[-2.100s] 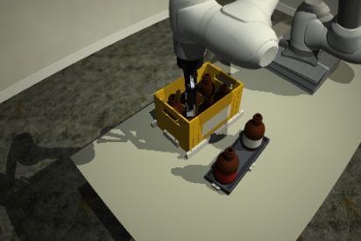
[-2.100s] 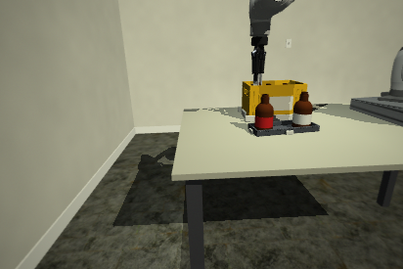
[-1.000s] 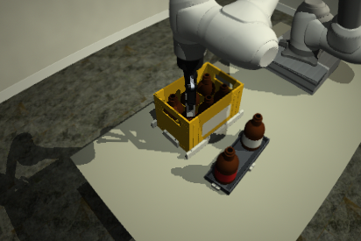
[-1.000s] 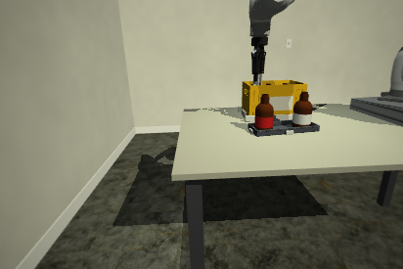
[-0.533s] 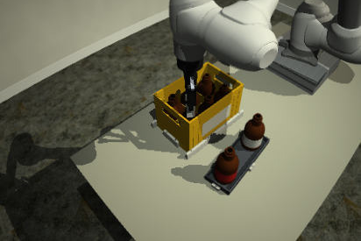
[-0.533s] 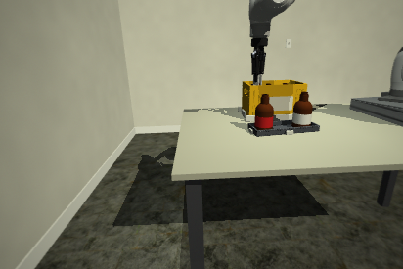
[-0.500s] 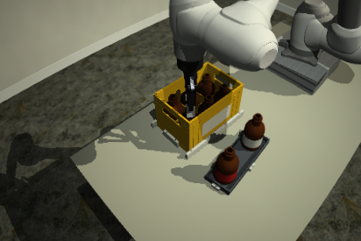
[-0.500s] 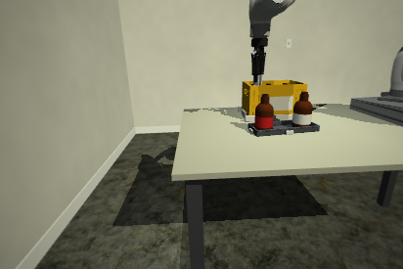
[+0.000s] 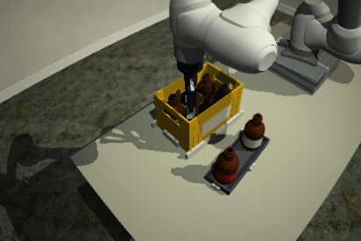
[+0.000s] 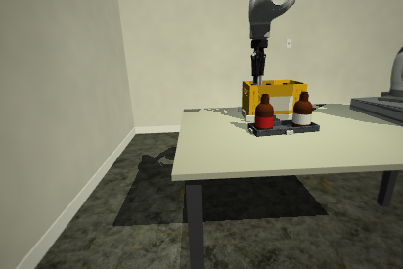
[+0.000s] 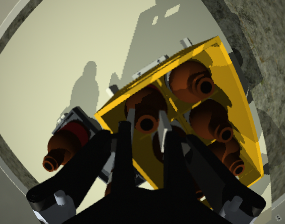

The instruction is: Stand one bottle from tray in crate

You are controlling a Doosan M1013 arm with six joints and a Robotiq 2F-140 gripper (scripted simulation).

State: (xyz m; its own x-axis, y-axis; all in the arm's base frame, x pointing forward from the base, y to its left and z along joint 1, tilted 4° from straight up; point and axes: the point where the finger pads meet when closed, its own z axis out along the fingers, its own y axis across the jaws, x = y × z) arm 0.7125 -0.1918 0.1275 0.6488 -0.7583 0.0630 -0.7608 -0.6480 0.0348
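My gripper [image 9: 190,111] [image 10: 257,82] [image 11: 146,118] points down into the yellow crate [image 9: 173,131] [image 10: 249,101] [image 11: 241,102]. It is shut on the neck of a brown bottle [image 11: 145,120], which is in the corner cell nearest the tray's red-labelled end. The crate walls and fingers hide its base. Several other brown bottles stand in the crate's other cells, one [image 11: 188,80] beside the held one. The dark tray [image 9: 242,158] [image 10: 280,126] lies level. A red-labelled bottle [image 9: 227,163] [image 10: 264,112] [image 11: 67,145] and a white-labelled bottle [image 9: 255,129] [image 10: 303,109] stand upright on it.
The tray lies beside the crate's long side, a short gap apart. White brackets [image 9: 197,149] sit around the crate's foot. The crate walls rise close around the fingers. The arm's grey base plinth [image 9: 302,72] [image 10: 377,109] is at the far right end of the table.
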